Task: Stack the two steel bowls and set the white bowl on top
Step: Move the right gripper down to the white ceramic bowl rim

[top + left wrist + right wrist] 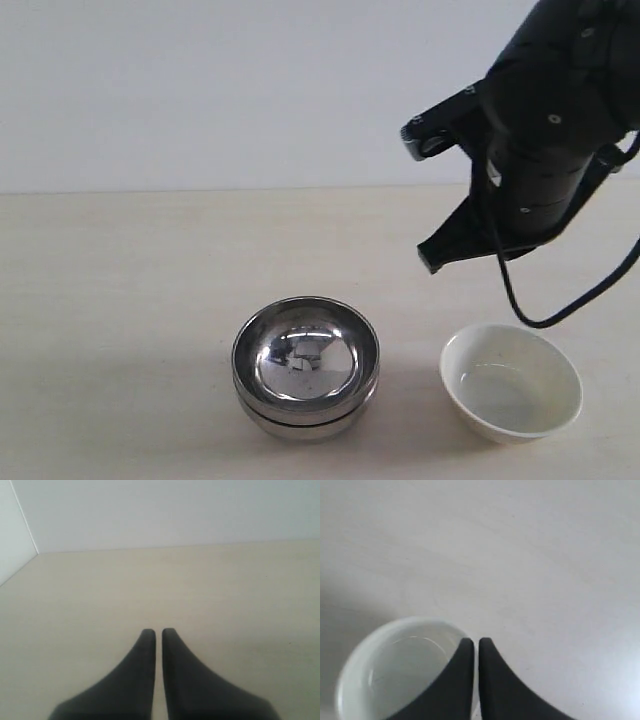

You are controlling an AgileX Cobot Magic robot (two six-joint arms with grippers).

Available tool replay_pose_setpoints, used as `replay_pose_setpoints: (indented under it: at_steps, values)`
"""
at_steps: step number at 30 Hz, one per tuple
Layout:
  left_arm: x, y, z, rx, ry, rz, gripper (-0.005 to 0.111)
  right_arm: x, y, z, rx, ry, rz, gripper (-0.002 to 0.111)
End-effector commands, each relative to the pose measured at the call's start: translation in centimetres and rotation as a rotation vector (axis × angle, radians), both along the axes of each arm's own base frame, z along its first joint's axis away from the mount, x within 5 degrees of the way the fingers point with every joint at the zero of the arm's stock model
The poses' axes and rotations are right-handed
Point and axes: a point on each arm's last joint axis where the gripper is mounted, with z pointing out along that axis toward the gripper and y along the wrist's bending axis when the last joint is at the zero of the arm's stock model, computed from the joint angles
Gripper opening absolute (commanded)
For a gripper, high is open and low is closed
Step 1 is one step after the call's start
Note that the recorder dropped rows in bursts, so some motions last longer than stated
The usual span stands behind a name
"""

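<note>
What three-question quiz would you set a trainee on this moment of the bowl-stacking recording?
1. True or false: the two shiny round steel bowls are already nested one inside the other.
2. Choose one. The glossy cream-white round bowl is: A) on top of the steel stack; B) alone on the pale table, right of the stack in the exterior view; C) held in a gripper.
3. Short answer: how do the jaws of the right gripper and the left gripper stand?

Key: 1 true. 2 B. 3 both shut, holding nothing.
</note>
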Motion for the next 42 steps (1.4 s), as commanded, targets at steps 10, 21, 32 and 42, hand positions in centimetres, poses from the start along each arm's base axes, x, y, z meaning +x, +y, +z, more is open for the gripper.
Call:
replay_pose_setpoints:
  at_steps: [10, 21, 32, 42]
  values:
    - [0.0, 0.0, -0.1, -0.013, -0.001, 0.005, 0.004, 0.3, -8.4, -7.1, 0.260, 0.138, -0.136, 0.000]
    - [0.0, 0.0, -0.1, -0.013, -0.001, 0.005, 0.004, 0.4, -7.7, -8.8, 0.384, 0.220, -0.094, 0.045]
    - [0.0, 0.0, -0.1, -0.013, -0.001, 0.005, 0.004, 1.0, -7.8, -11.7, 0.351, 0.292, -0.128, 0.050]
    - [0.0, 0.0, -0.1, -0.013, -0.001, 0.005, 0.004, 1.2, -7.4, -9.6, 0.404, 0.232, -0.102, 0.050]
